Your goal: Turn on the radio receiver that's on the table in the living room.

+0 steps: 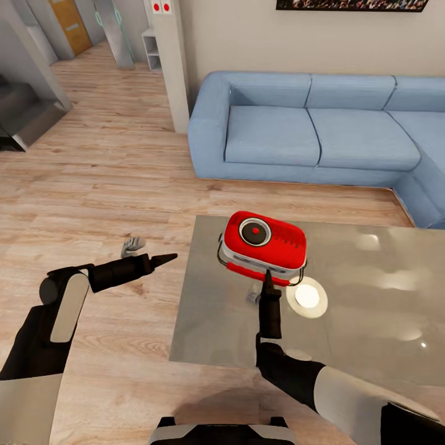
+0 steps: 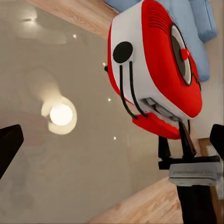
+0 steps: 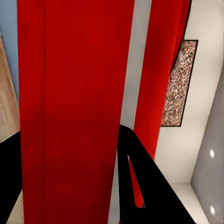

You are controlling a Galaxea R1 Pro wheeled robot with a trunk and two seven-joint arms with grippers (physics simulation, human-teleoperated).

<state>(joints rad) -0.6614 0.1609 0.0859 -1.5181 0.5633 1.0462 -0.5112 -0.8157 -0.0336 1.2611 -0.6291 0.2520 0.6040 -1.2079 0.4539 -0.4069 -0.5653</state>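
Note:
The red radio receiver (image 1: 264, 244) with a round dial on top is held up above the left end of the glossy grey table (image 1: 377, 334). My right gripper (image 1: 267, 279) reaches in from the near side, its tip at the radio's front edge. In the right wrist view its black fingers (image 3: 140, 182) stand on either side of a broad red band of the radio (image 3: 70, 93), closed on it. Left of the table's edge, over the floor, my left gripper (image 1: 165, 257) points at the radio. Its fingers (image 2: 8, 144) are wide apart and hold nothing, and its camera sees the radio (image 2: 154, 56) tilted.
A blue corner sofa (image 1: 309, 130) runs behind the table, with a crowd picture (image 1: 352, 5) above it. A small grey part of my left gripper shows against the plank floor. A ceiling light's bright reflection (image 1: 307, 296) shows on the tabletop. Stairs (image 1: 25, 114) are at far left.

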